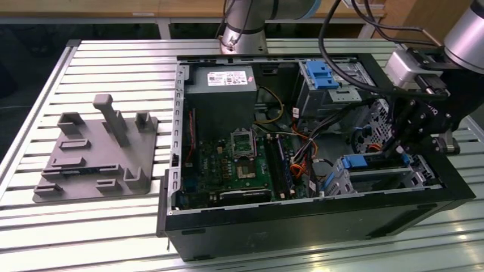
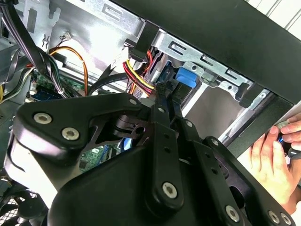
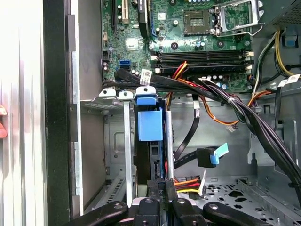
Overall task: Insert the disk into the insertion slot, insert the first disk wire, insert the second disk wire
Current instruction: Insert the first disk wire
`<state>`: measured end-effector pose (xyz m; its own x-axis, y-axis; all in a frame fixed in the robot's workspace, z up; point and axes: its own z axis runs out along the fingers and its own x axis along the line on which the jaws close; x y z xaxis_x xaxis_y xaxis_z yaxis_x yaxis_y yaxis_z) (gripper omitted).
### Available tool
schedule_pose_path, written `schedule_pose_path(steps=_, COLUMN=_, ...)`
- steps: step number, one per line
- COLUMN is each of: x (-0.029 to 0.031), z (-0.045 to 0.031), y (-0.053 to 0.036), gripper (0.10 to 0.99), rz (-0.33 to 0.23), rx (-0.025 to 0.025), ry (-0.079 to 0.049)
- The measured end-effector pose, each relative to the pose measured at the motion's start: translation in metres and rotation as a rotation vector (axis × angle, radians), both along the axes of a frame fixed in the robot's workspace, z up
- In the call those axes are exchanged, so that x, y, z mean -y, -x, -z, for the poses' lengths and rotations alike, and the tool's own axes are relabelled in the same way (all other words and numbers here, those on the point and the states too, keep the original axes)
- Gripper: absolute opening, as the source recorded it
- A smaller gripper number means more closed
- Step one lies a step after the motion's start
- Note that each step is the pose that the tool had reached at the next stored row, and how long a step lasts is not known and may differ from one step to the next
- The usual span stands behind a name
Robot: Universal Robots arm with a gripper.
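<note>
One of 3 steps looks done: the disk point(image 3: 150, 126), blue carrier & all, sits down inside the insertion slot point(image 1: 339, 182), lower right of the exterior frame, within the open PC case point(image 1: 302, 226). Step 2 seems in hand. There the tool point(image 3: 160, 184) reaches into the case right at the disk's end, its tips closed on something w/ a small gap left between them. The first disk wire point(image 3: 189, 182) (red/yellow/orange bundle) runs straight into the tips, so the tool is prob. pinched on its plug. The plug itself is hidden behind the tips, so can't tell if it's seated in the disk or just touching. Step 3 is not yet done, judging by the second disk wire point(image 3: 210, 158): a black lead w/ blue plug, lying loose beside the slot, apart from the disk, that end plugged into nothing. Elsewhere the motherboard point(image 1: 242, 164) is centre frame and a grey fixture plate point(image 1: 90, 164) sits left of frame on the slatted desk point(image 1: 106, 232), neither involved. A person's hand point(image 2: 273, 157) rests outside the case wall, near the slot but apart from the tool.
</note>
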<state>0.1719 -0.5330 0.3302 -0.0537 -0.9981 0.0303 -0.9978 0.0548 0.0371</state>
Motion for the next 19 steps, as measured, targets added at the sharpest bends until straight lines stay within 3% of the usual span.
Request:
schedule_pose_path(steps=10, x=0.0006, z=0.0041, y=0.0001, gripper=0.176, rz=0.0, rx=-0.0002, ry=-0.001)
schedule_pose_path(steps=11, x=0.0006, z=0.0039, y=0.0001, gripper=0.235, rz=0.0, rx=-0.0001, ry=-0.001)
schedule_pose_path(steps=12, x=0.0006, z=0.0023, y=0.0, gripper=0.235, rz=0.0, rx=0.0, ry=0.0)
schedule_pose_path(steps=13, x=0.0005, z=0.0009, y=0.0, gripper=0.302, rz=0.0, rx=0.0, ry=0.0)
schedule_pose_path(steps=15, x=0.0003, z=-0.0039, y=0.0, gripper=0.302, rz=0.0, rx=0.0, ry=0.0)
schedule_pose_path(steps=19, x=-0.0006, z=-0.021, y=0.0, gripper=0.302, rz=0.0, rx=0.0, ry=0.0)
